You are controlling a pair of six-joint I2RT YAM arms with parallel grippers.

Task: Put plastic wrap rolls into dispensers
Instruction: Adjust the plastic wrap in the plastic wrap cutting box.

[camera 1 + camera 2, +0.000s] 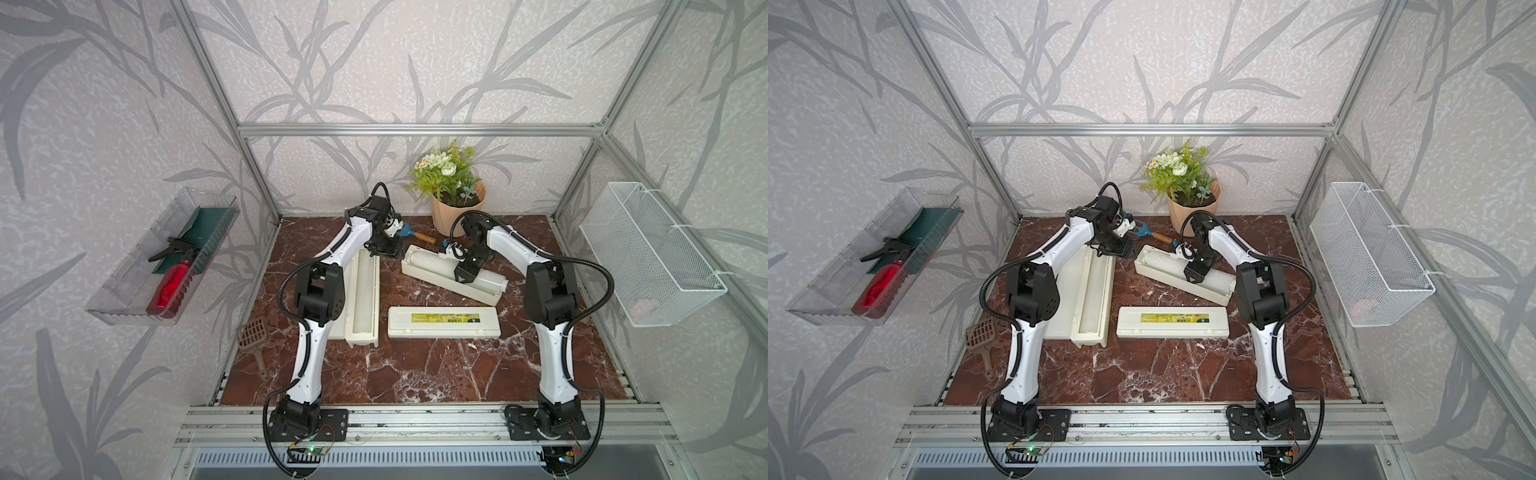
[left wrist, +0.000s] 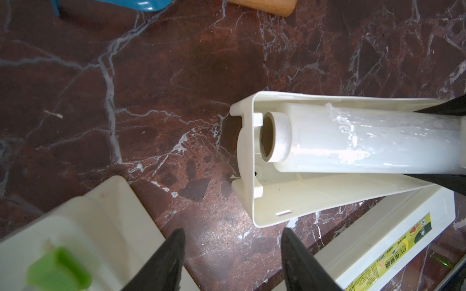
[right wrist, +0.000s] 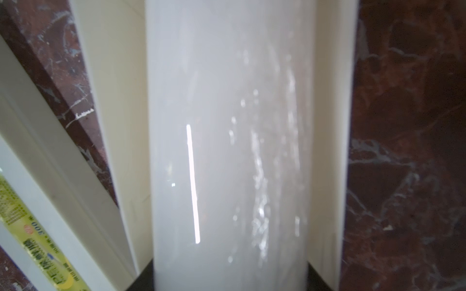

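My right fingers (image 1: pixel 467 272) clamp plastic wrap roll (image 1: pixel 432 264) inside open dispenser (image 2: pixel 302 201), tabletop (image 1: pixel 415 365) one o'clock. My left fingers (image 1: pixel 390 248) half-spread, empty, eleven o'clock. Risk: I release with tube end (image 2: pixel 276 137) off cradle (image 2: pixel 257 118); roll sits skewed, jams.

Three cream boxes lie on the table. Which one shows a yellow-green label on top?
The closed box nearest the front edge. The other two lie open with no label showing: the left box and the angled box holding a plastic wrap roll.
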